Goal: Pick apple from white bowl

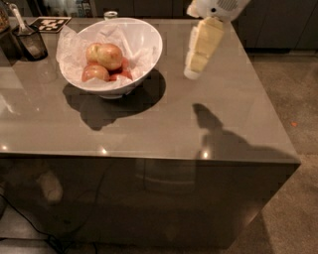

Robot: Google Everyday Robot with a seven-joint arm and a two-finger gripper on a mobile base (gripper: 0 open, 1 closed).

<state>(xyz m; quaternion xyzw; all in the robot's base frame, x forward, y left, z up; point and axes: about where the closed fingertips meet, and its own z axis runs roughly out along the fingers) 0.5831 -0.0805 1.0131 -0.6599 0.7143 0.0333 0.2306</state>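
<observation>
The white bowl (148, 53) stands on the grey table at the back left, lined with crumpled white paper. The apple (110, 55), golden-yellow with an orange blush, lies on top of the pile in it, with redder apples (95, 73) beside and below. My gripper (193, 71) hangs pointing down over the table, to the right of the bowl and apart from its rim, with nothing in it.
A small dark container with a utensil (31, 40) stands at the back left, next to a black-and-white marker tag (48, 23). A small clear glass (111, 15) is behind the bowl. The table's right edge (271, 99) drops to a carpeted floor.
</observation>
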